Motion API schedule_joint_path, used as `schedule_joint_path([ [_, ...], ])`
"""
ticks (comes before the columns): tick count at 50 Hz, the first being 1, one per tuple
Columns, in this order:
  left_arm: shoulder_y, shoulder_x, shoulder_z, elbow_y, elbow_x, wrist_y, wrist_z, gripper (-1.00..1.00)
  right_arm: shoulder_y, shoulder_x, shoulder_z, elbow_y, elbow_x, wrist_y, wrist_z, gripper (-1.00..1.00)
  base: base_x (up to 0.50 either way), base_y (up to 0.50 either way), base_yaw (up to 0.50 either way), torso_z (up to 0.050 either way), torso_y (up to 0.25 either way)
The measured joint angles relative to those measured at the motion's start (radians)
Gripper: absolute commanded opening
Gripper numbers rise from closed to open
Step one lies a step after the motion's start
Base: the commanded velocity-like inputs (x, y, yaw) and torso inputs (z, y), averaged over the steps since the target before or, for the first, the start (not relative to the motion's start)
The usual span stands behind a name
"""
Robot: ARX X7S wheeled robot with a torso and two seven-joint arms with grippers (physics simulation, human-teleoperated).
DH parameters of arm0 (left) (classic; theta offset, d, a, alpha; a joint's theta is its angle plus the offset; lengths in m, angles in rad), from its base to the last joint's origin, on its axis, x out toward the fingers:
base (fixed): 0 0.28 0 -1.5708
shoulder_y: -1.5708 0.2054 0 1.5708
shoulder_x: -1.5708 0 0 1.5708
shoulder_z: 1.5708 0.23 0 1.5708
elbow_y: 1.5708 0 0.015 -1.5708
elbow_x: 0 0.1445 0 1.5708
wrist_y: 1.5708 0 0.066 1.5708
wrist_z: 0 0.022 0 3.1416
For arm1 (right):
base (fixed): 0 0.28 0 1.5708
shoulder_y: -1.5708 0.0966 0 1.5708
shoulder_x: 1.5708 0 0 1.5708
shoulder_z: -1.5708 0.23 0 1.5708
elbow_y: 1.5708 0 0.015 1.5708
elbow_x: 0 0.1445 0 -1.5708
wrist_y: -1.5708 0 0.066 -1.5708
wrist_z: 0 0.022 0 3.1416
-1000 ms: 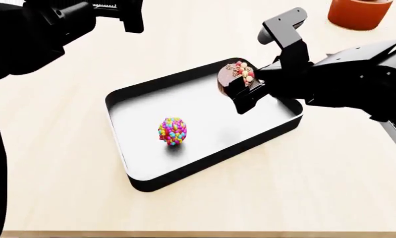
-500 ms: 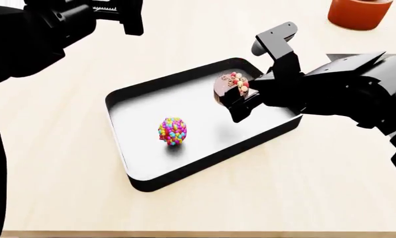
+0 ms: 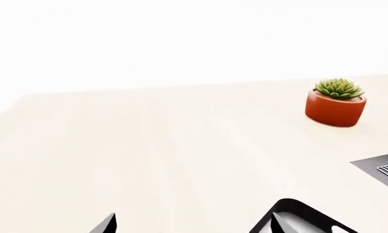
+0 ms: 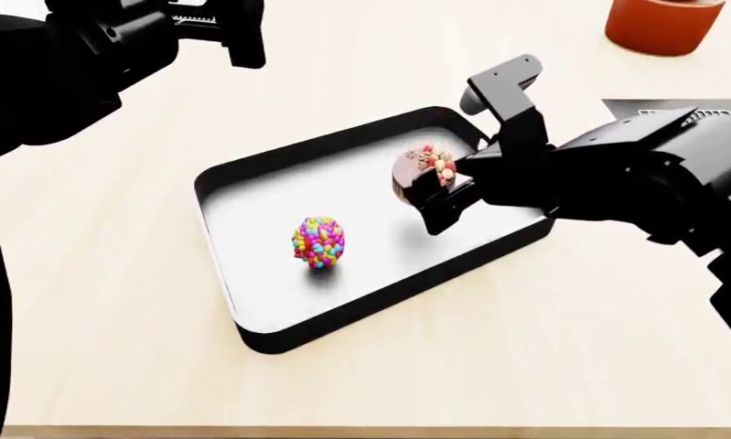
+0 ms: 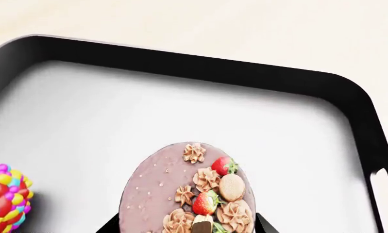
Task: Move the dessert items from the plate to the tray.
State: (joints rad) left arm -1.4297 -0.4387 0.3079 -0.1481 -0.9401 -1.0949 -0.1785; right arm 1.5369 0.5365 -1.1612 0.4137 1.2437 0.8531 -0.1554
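The multicoloured candy-beaded ball [image 4: 318, 242] already sits on the black-walled, pale-floored rectangular tray [image 4: 237, 302], so the right gripper [image 4: 436, 187], clamping the tilted round chocolate cake [image 4: 418, 168] above it, should lower before releasing, while the left gripper [image 4: 207, 32], its jaw state unclear, hangs far off.

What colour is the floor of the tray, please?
Pale grey-white, inside black walls; the tray shows best in the right wrist view.

Head and right-wrist views, perhaps overlapping: tray [image 4: 340, 174]
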Motion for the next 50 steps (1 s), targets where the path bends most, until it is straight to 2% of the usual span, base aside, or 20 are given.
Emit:
schedule_joint_path([
  [4, 0.0, 0.0, 0.001, -0.001, -0.001, 0.001, 0.0, 1.0, -0.002, 0.001, 0.0, -0.001, 0.002, 0.002, 0.0, -1.0, 0.0, 0.0, 0.0, 0.0, 0.0],
  [5, -0.001, 0.0, 0.001, -0.001, -0.001, 0.001, 0.0, 1.0, -0.002, 0.001, 0.0, -0.001, 0.002, 0.003, 0.0, 1.0, 0.0, 0.0, 0.0, 0.0, 0.0],
  [34, -0.001, -0.003, 0.003, 0.005, -0.012, 0.002, -0.004, 1.0, 0.032, 0.026, 0.026, -0.051, 0.005, 0.036, 0.016, 1.0, 0.0, 0.0, 0.0, 0.0, 0.0],
  [50, 0.022, -0.012, -0.025, 0.065, -0.063, -0.035, -0.041, 1.0, 0.128, 0.152, 0.114, -0.294, 0.137, 0.148, 0.23, 1.0, 0.0, 0.0, 0.0, 0.0, 0.001],
])
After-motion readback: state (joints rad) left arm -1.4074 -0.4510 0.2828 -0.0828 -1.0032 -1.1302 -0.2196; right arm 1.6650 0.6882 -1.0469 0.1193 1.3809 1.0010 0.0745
